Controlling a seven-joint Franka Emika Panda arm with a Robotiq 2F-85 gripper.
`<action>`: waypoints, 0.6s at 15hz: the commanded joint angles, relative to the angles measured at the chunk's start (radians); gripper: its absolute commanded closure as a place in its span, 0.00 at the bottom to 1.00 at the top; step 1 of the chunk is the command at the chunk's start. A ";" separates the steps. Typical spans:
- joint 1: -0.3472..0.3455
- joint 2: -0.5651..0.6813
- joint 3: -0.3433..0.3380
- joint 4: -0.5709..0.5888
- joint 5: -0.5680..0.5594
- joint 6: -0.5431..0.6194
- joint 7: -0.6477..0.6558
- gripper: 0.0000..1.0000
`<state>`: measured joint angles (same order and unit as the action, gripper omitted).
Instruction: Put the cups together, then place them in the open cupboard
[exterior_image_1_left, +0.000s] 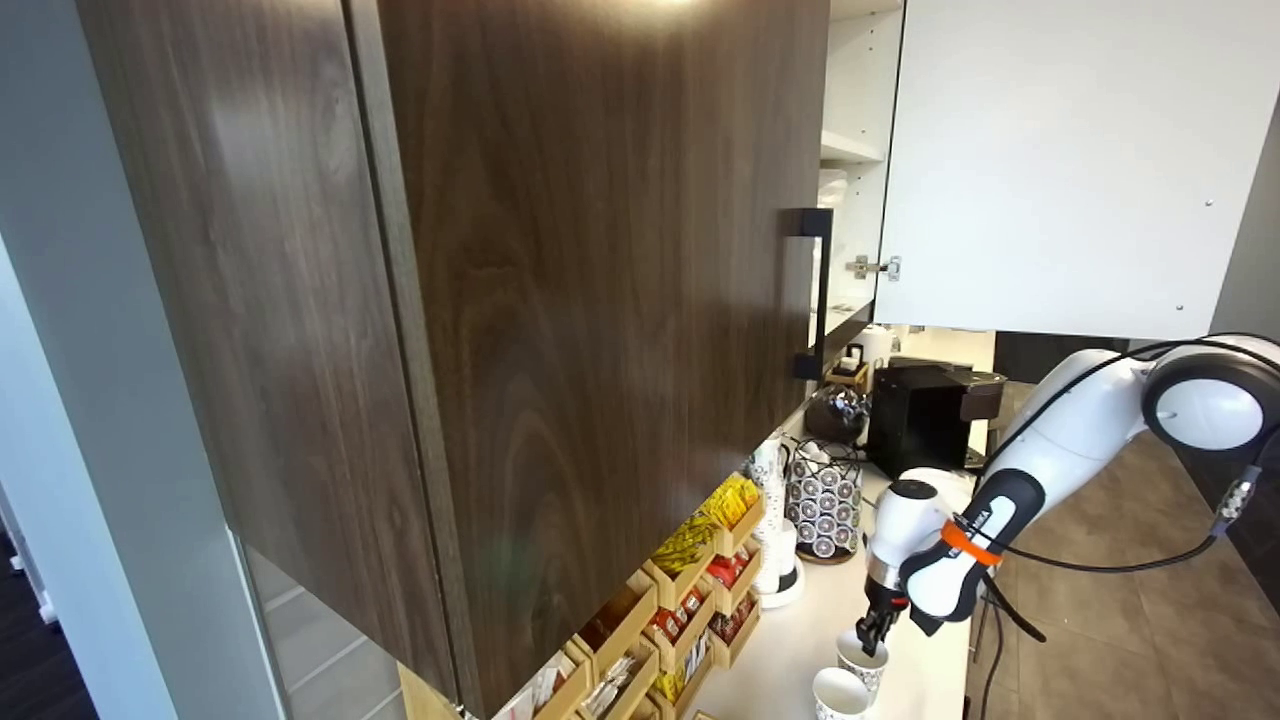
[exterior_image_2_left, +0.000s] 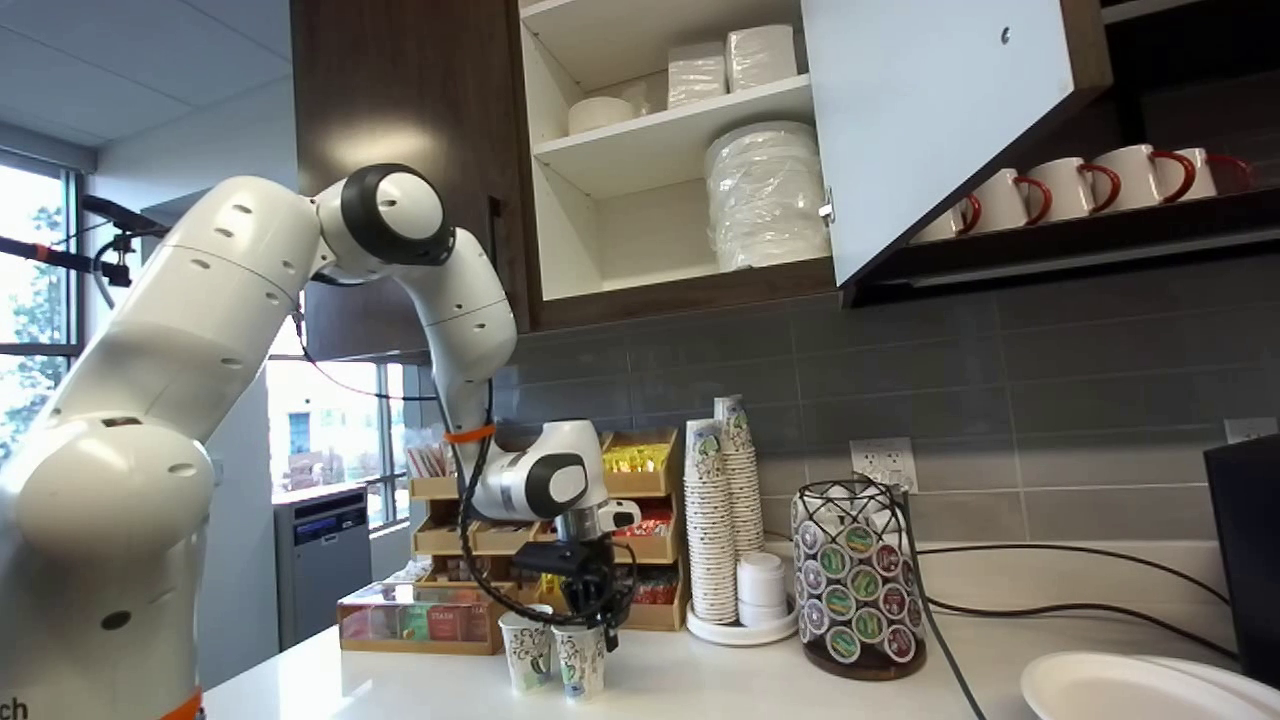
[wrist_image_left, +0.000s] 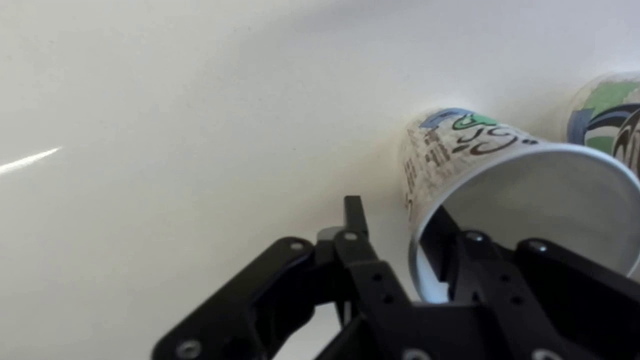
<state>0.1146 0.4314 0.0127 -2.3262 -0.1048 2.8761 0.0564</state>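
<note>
Arching at the left of an exterior view, a white jointed robot arm (exterior_image_2_left: 200, 300) with black caps and orange bands bends over a smooth white counter (exterior_image_2_left: 400, 695). To the right of the arm's base sits a low wooden box (exterior_image_2_left: 430, 647) with a clear cover and coloured packets (exterior_image_2_left: 445, 622) inside. Next on the counter stands the left cup (exterior_image_2_left: 525, 655), round, of white paper printed with dark swirls; just beside it is the matching right cup (exterior_image_2_left: 582, 668). Both are upright; whether they touch I cannot tell.

The black two-fingered tool (wrist_image_left: 395, 220) is down at the right cup, its fingers apart: in the wrist view one stands outside the paper wall, the other inside the mouth, and a gap shows between the outer finger and the cup. Behind the cups rises a tiered pale-wood rack (exterior_image_2_left: 640, 548).

Higher up hangs the open wall cupboard (exterior_image_2_left: 640, 235), dark brown wood-grain outside and pale-shelved within, holding a tall stack of white dishes (exterior_image_2_left: 765, 200) wrapped in clear plastic; its white-lined door (exterior_image_2_left: 920, 110) is swung out to the right. On the counter, beyond the rack, come tall stacks of patterned white paper cups (exterior_image_2_left: 710, 530) and a dark wire holder (exterior_image_2_left: 862, 670) bearing round coffee pods (exterior_image_2_left: 858, 590). White mugs with red handles (exterior_image_2_left: 1060, 190) line a dark shelf (exterior_image_2_left: 1150, 222), and white oval plates (exterior_image_2_left: 1090, 690) lie lowest, at the far right.
</note>
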 joint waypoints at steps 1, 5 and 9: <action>0.007 0.006 -0.011 -0.003 -0.004 0.024 -0.003 0.95; 0.001 -0.094 -0.012 -0.043 -0.005 0.010 -0.010 1.00; 0.014 -0.224 -0.023 -0.088 -0.034 -0.012 -0.008 0.99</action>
<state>0.1140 0.3278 0.0031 -2.3423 -0.1052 2.8796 0.0526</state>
